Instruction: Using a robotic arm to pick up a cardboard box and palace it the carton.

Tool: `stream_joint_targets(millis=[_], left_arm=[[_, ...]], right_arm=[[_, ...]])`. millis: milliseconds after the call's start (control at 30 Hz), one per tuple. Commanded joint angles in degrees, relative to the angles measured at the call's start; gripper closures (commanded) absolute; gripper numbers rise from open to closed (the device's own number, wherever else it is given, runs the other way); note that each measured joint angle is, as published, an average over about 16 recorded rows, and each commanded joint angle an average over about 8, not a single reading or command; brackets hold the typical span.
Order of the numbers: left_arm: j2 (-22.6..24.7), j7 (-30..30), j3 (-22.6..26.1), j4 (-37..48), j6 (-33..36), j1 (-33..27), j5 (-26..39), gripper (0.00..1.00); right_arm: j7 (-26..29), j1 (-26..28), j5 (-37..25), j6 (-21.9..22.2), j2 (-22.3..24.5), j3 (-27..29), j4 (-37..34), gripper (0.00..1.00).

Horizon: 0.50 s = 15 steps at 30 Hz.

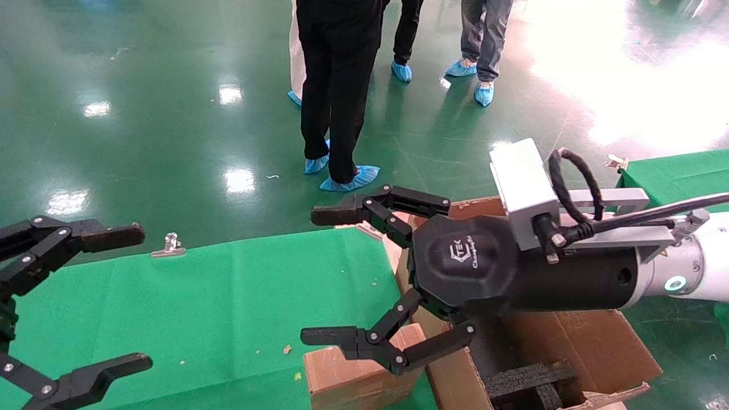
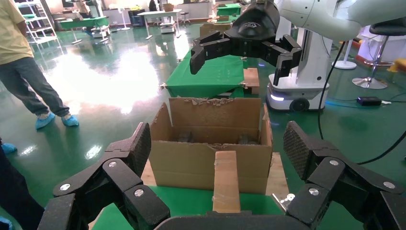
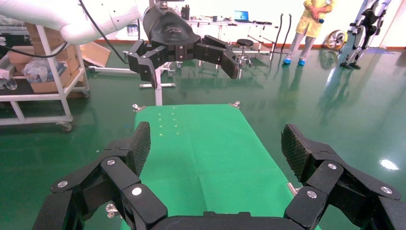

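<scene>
The small brown taped cardboard box (image 1: 342,373) lies on the green table (image 1: 216,296), near its right edge and beside the carton. In the left wrist view the cardboard box (image 2: 226,184) shows end-on in front of the carton (image 2: 191,160). The large carton (image 1: 592,341) with ragged flaps stands on the table's right end, with black foam (image 1: 527,380) inside. My right gripper (image 1: 307,276) on the white arm hangs open well above the box, holding nothing. Its open fingers (image 3: 140,143) frame bare green cloth in the right wrist view. My left gripper (image 1: 142,296) stays open at the table's left end.
A metal clip (image 1: 169,245) holds the cloth at the table's far edge. Several people in blue shoe covers (image 1: 347,179) stand on the glossy green floor behind. Another green-covered table (image 1: 678,176) lies at the far right.
</scene>
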Motion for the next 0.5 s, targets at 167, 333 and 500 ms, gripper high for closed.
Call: stream_joint_targets(millis=[167,333,500], left_arm=[[0.00,0.01,0.00,0.00,0.00,0.00,0.00,0.00],[0.00,0.02,0.01,0.00,-0.01,0.00,-0.01,0.00],[0.00,0.03,0.01,0.00,-0.01,0.00,-0.02,0.23]], right_arm=[[0.00,0.00,0.00,0.00,0.00,0.00,0.00,0.00],[0.00,0.00,0.00,0.00,0.00,0.00,0.00,0.00],[0.00,0.00,0.00,0.00,0.00,0.00,0.00,0.00]])
